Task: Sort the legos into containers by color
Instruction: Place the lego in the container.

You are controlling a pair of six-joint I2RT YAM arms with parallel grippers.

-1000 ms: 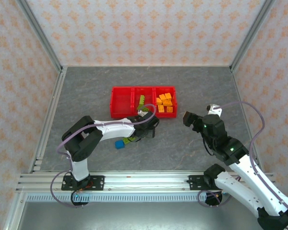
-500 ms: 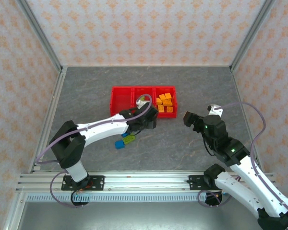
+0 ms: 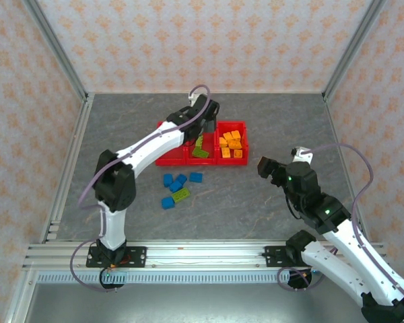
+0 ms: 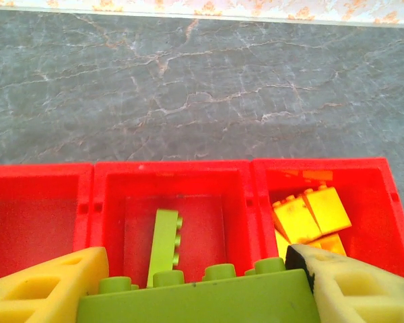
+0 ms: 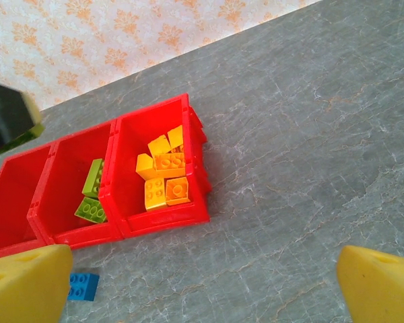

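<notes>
If dropped off-centre from left fingers [image 4: 47, 286], shut tight on green brick [image 4: 195, 299] over mid bin [image 4: 168, 168], could bounce off divider [image 4: 250, 202] into right bin [image 4: 323, 165] w/ the oranges [image 4: 310, 212], or land short on desk [image 3: 256, 195] by the blues [image 3: 177, 182]. From this height could also snag on long green piece [image 4: 163, 245] lying inside & sit proud, so best ease lower & centre before letting go. Re right fingers [image 5: 27, 282]: spread wide, empty, well apart from bins, so no clash risk seen.
</notes>
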